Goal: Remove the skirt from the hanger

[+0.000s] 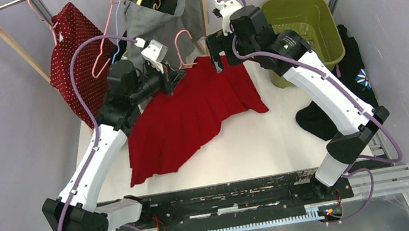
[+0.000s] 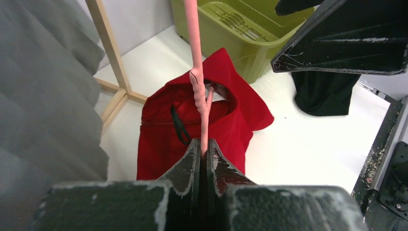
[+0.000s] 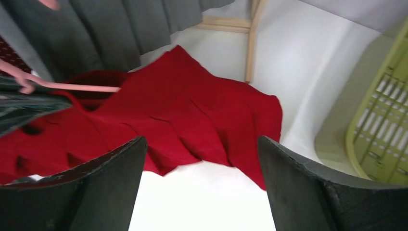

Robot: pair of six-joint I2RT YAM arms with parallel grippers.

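Nearest my bases, the red skirt hangs from the pink hanger above the white table (image 1: 267,136). It is spread out, with the hem toward my left arm's base and the waist end on the far side, between my two grippers. Most of the cloth hangs down in folds. The waist end is bunched and raised.

My left gripper (image 2: 203,147) is clamped on the pink hanger (image 2: 195,53), fingers pinched tight on the thin wire, low on it, right above the waistband. The wire runs down into the open waist. A black loop (image 2: 179,126) shows inside that opening. The skirt hangs from the hanger.

My right gripper (image 3: 201,144) is spread wide with nothing between the fingers. It hangs over the skirt's far right part, just beside the waist and apart from the cloth. In the left wrist view one right finger shows top right, near the hanger wire, not touching.

Further right, a black garment (image 1: 355,67) lies by the table's right edge, well apart from the red skirt. Beyond it, a green bin (image 1: 304,19) sits at the far right corner.

At the back stands a wooden rack (image 1: 3,32). A grey skirt (image 1: 165,19) hangs from it just behind my grippers. A red dotted garment (image 1: 71,50) hangs to the left, beside my left arm.
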